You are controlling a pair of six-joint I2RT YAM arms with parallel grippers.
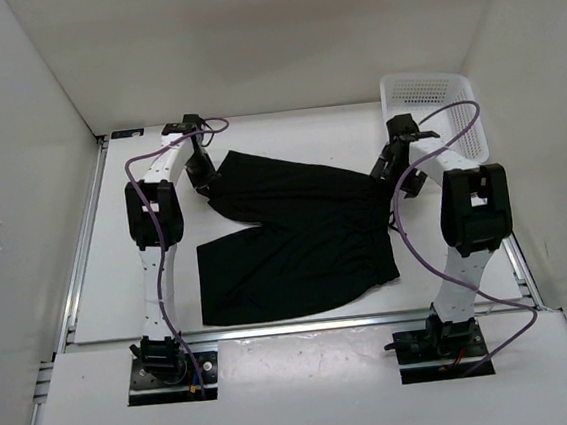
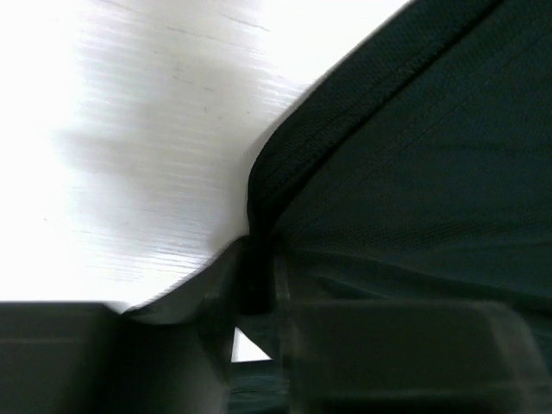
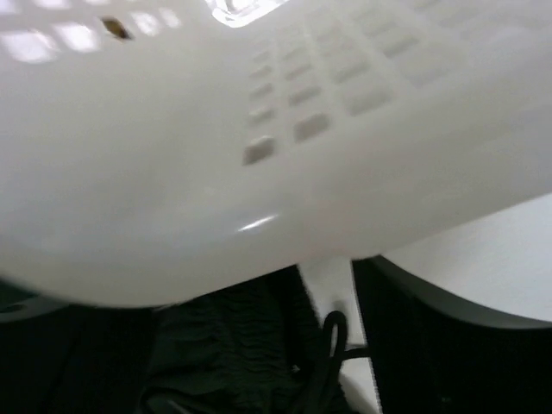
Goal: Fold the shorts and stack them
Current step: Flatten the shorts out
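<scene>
Shorts [image 1: 296, 241]: soft black knit, lying rumpled.
Left jaws: sitting narrow at the stitched hem [image 2: 345, 95]; grip I cannot tell.
Right jaws: gaping wide; slotted basket [image 3: 302, 172] crowding ahead.

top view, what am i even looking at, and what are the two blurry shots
Two robot arms are bolted at the near edge of a white table, each ending in a two-finger gripper. The top view looks down from behind them; the blurry shots come from cameras on their wrists. Black shorts lie on the table, a white basket at its far right. The left gripper has the shorts' hem between its fingers; whether it grips is unclear. The right gripper stands open over the waistband, holding nothing.
</scene>
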